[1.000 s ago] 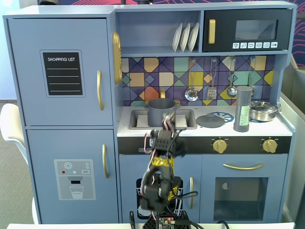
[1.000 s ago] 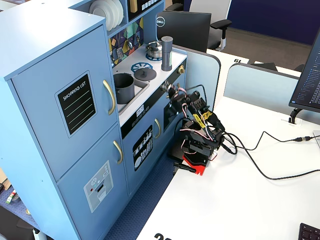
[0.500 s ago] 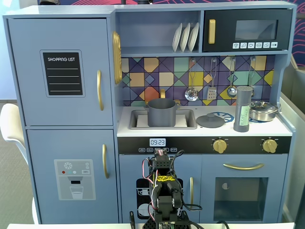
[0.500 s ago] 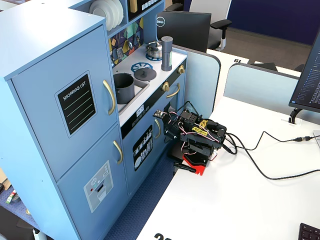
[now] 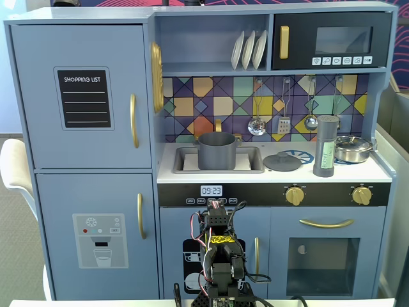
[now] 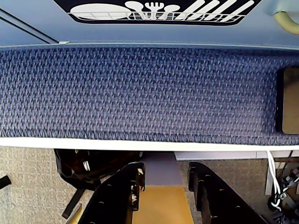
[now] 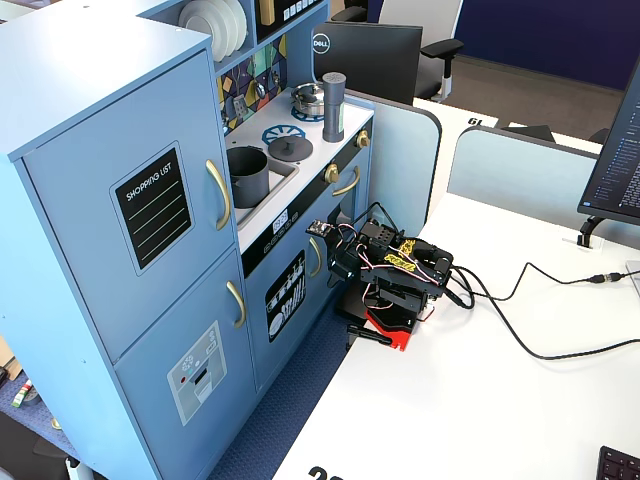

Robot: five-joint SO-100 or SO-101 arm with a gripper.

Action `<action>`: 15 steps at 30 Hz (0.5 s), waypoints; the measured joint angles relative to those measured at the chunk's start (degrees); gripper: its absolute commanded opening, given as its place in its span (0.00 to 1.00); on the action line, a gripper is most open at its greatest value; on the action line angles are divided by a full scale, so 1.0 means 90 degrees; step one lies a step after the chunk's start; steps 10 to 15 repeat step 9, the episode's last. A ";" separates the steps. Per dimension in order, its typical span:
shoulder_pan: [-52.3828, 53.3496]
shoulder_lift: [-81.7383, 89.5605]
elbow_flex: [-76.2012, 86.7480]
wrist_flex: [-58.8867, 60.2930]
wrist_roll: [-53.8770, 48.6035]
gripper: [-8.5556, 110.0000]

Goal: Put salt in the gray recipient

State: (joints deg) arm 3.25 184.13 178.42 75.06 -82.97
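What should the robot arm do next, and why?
Probably lift and reach toward the salt. The gripper is open, empty and folded low, while the salt stands upright on the counter, right of the pot in a fixed view.

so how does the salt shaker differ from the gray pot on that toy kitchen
The salt shaker is tall and slim with a pale green label; the gray pot is wide, squat and plain. The shaker is capped and stands on the counter by the stove; the pot is open, with side handles, and sits in the sink. Both are upright gray cylinders.
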 measured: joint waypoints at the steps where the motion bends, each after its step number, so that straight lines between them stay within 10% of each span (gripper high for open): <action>1: 0.0000 0.0000 0.0000 0.0000 0.0000 0.11; 15: 0.0000 0.0000 0.0000 0.0000 0.0000 0.11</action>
